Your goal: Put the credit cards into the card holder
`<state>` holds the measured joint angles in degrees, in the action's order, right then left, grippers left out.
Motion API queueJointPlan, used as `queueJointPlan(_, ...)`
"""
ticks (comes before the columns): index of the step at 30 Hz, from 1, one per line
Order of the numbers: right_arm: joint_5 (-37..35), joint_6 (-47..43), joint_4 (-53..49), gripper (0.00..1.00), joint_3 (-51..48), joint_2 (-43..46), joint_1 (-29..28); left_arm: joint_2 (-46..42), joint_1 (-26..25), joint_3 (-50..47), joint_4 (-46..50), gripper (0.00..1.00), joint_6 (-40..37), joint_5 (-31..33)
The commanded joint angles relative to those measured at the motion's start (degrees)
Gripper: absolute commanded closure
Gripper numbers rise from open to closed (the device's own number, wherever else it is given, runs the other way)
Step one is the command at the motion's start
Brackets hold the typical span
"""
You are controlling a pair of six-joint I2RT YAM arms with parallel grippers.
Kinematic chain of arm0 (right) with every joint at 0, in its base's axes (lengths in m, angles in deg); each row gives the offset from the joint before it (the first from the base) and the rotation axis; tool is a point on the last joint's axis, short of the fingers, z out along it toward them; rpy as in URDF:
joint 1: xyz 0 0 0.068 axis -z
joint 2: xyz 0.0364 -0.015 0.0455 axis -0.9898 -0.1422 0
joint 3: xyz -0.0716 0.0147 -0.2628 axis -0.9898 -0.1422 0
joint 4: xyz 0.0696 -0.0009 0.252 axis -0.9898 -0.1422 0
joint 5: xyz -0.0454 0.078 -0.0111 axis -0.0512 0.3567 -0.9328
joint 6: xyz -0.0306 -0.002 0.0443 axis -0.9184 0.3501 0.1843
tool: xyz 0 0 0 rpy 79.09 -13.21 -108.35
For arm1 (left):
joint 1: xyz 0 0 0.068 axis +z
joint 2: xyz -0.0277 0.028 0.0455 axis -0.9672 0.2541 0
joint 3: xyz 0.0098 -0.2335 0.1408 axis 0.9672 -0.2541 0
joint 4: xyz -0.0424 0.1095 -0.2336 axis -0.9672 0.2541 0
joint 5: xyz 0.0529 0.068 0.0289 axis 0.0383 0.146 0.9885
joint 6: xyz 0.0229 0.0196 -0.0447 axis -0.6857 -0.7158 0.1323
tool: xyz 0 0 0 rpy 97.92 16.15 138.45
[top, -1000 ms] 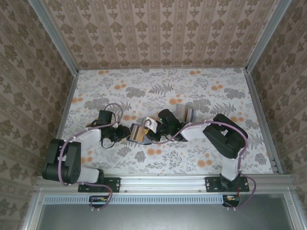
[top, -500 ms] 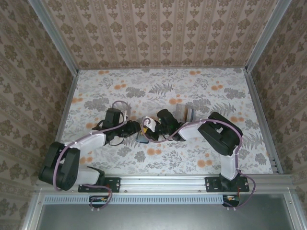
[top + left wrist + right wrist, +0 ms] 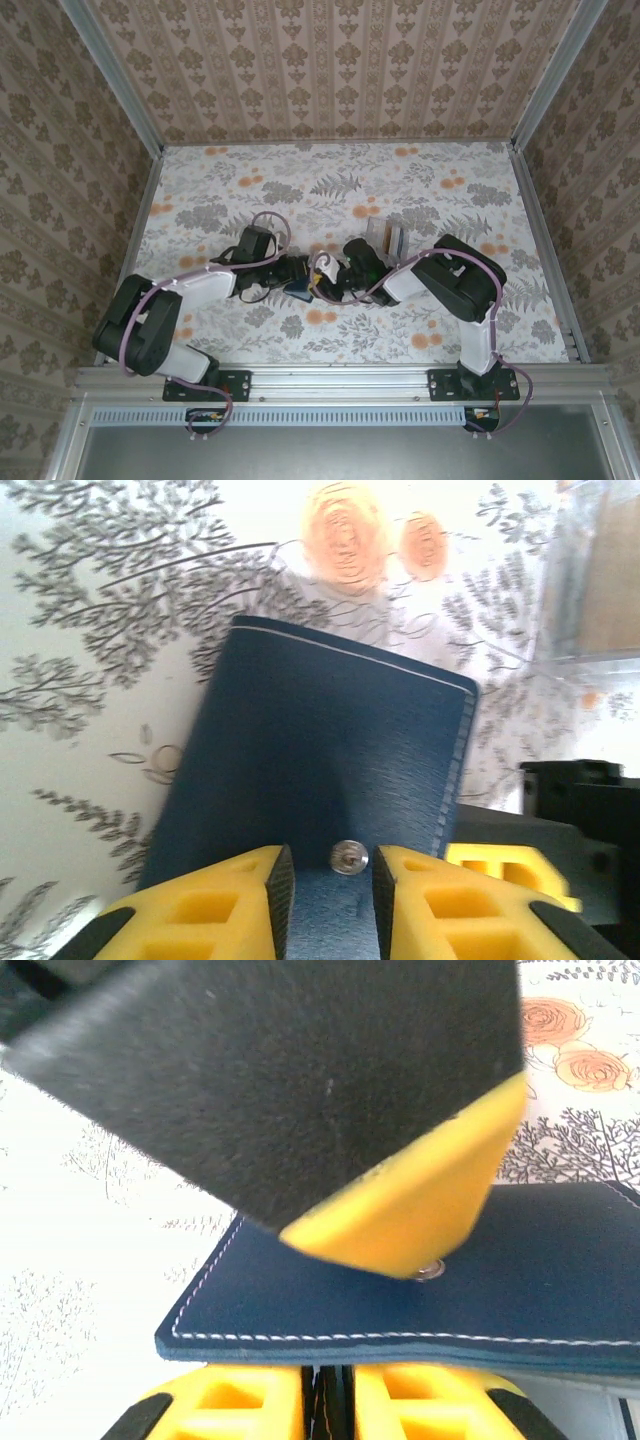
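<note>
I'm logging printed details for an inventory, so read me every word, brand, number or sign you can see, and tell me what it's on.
None can be read.
The card holder is plain navy with pale stitching and a bare metal snap: no brand or lettering.
The clear rack is too small and blurred to show any print.

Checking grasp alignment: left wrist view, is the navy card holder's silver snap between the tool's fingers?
Yes, the round silver snap on the navy-blue card holder sits between the yellow fingers of the left tool.
</note>
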<state>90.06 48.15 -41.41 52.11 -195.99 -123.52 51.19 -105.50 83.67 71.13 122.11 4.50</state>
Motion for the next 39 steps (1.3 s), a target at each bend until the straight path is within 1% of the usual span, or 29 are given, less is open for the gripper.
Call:
queueJointPlan(1, -0.16, 1.51, 5.9, 0.81, -2.49, 2.2, 0.54, 2.01, -0.46, 0.13, 5.76, 0.72, -1.99, 4.44)
queueJointPlan(7, -2.81, 3.04, 13.63, 0.81, -7.78, 3.17, 1.25, 3.41, -1.06, 0.45, 6.35, 0.72, -3.26, 5.31)
queueJointPlan(11, -2.55, 5.42, 18.48, 0.8, -10.07, 3.37, 2.05, 3.7, -1.64, 0.42, 6.17, 0.72, -3.47, 4.93)
queueJointPlan(15, -1.61, 5.44, 17.49, 0.77, -9.56, 3.62, 2.14, 4.45, -1.86, 1.69, 6.7, 0.72, -4.46, 3.27)
queueJointPlan(18, -0.61, 5.82, 17.37, 0.76, -8.54, 3.19, 2.19, 3.26, -1.78, 2.23, 6.37, 0.71, -4.77, 1.15)
queueJointPlan(21, -0.81, 6.73, 17.68, 0.64, -8.13, 3.18, 2.4, 1.38, -1.2, 3.81, 8.66, 0.68, -6.75, -1.51)
queueJointPlan(25, -0.57, 8.46, 17.94, 0.47, -10.36, 5.63, 3.58, -2.74, -0.37, 4.9, 12.37, 0.62, -9.36, -3.12)
queueJointPlan(27, -0.6, 8.61, 17.67, 0.41, -11.9, 7.56, 4.06, -3.01, -0.37, 5.79, 13.47, 0.6, -11.17, -4.1)
queueJointPlan(29, -0.68, 9.27, 17.22, 0.35, -13.25, 9.72, 4.38, -2.16, -0.37, 6.67, 15.98, 0.6, -12.36, -2.88)
queueJointPlan(30, -0.57, 9.55, 16.38, 0.33, -13.52, 11.01, 4.45, -1.74, -0.28, 6.11, 15.75, 0.6, -12.26, -2.5)
queueJointPlan(33, -1.92, 10.16, 16.07, 0.34, -15.17, 14.2, 4.58, 0.14, -0.21, 5.06, 11.43, 0.6, -11.78, -6.65)
queueJointPlan(37, -3.05, 11.35, 15.69, 0.36, -16.88, 19.11, 5.04, 2.82, -0.37, 7.73, 13.73, 0.59, -13.6, -7.02)
queueJointPlan(39, -3.55, 11.13, 14.24, 0.36, -17.23, 21.63, 5.26, 4.57, -0.45, 8.4, 13.18, 0.61, -13.88, -7.64)
